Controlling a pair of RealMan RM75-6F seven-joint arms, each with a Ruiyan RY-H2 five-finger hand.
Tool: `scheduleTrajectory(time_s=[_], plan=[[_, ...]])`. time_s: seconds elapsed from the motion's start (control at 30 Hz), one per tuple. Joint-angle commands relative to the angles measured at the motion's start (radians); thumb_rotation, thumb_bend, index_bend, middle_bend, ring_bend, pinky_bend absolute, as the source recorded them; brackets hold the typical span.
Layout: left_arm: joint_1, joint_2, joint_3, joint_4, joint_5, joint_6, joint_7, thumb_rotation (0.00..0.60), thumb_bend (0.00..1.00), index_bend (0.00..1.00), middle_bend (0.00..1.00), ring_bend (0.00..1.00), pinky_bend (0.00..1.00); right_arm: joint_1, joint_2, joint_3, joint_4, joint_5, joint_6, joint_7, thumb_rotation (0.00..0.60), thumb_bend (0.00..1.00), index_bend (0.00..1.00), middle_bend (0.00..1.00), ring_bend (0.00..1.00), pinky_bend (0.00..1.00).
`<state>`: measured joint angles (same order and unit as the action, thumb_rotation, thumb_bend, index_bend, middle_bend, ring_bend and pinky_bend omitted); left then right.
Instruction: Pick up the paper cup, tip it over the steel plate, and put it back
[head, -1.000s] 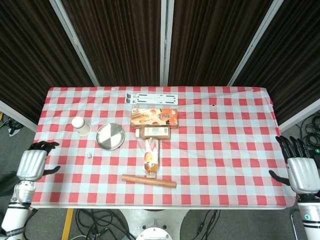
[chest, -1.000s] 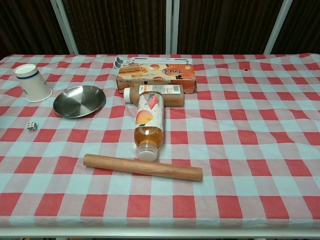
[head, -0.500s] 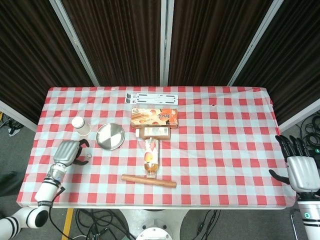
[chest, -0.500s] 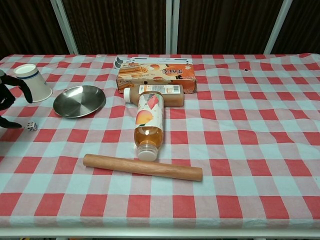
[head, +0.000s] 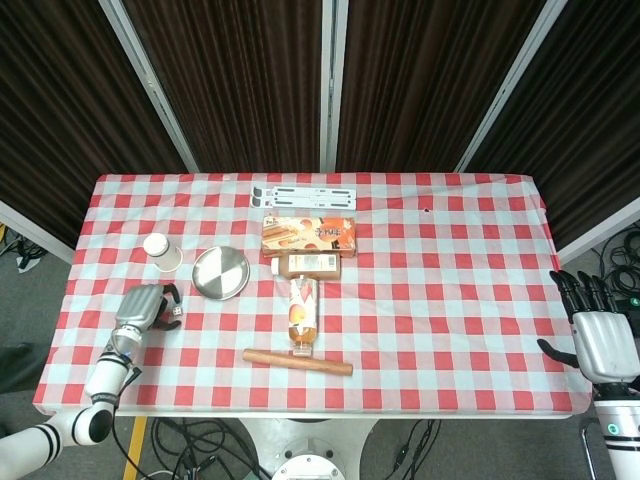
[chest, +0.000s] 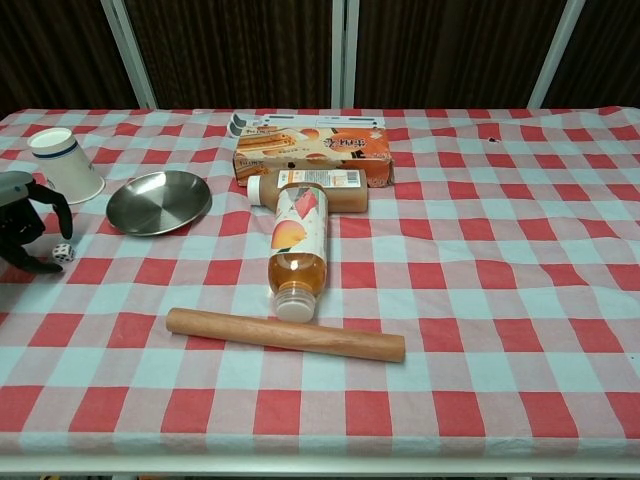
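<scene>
Paper cup (chest: 65, 165) upside down at left of frame, blue rim stripe, beside steel plate (chest: 159, 201). Left hand (head: 143, 306) empty, fingers curled apart, below cup near a die (chest: 63, 252). Right hand (head: 603, 342) spread, empty, lower right. Box (chest: 312, 157) and bottle (chest: 295, 243) labels unreadable.

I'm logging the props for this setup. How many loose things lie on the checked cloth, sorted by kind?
Paper cup: 1
Steel plate: 1
Die: 1
Snack box: 1
Bottles lying down: 2, the juice bottle and the brown one
Wooden rolling pin: 1
White flat strip item: 1
Total: 8
</scene>
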<state>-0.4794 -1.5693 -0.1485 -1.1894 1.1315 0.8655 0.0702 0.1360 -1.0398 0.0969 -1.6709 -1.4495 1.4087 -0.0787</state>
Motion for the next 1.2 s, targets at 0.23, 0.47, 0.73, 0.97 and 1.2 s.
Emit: scheduleTrajectory(time_s=[0.23,0.47,0.73,0.97,1.2], plan=[[-0.012,-0.003,0.009,0.014,-0.011,-0.026,-0.011,0.6,0.31,0.5,0.89,0.86,0.94,0.0,-0.002,-0.002,0.004,0.007,-0.005,0.005,0.6,0.04,0.0,0.1,0.0,0.03],[-0.015,-0.006,0.01,0.016,-0.005,-0.014,-0.018,0.6,0.36,0.55,0.9,0.87,0.94,0.002,-0.001,-0.003,0.003,0.013,-0.011,0.006,0.6,0.04,0.0,0.1,0.0,0.03],[-0.062,0.01,-0.024,-0.03,0.034,-0.011,-0.048,0.6,0.37,0.58,0.9,0.87,0.94,-0.006,0.005,-0.005,0.005,0.005,0.006,0.012,0.6,0.04,0.0,0.1,0.0,0.03],[-0.169,-0.059,-0.071,0.053,-0.008,-0.095,-0.007,0.6,0.37,0.58,0.91,0.88,0.94,-0.015,0.01,-0.011,0.007,-0.002,0.017,0.027,0.6,0.04,0.0,0.1,0.0,0.03],[-0.229,-0.126,-0.091,0.129,-0.103,-0.115,0.109,0.6,0.33,0.51,0.91,0.88,0.94,-0.031,0.018,-0.014,0.011,0.003,0.033,0.04,0.6,0.04,0.0,0.1,0.0,0.03]])
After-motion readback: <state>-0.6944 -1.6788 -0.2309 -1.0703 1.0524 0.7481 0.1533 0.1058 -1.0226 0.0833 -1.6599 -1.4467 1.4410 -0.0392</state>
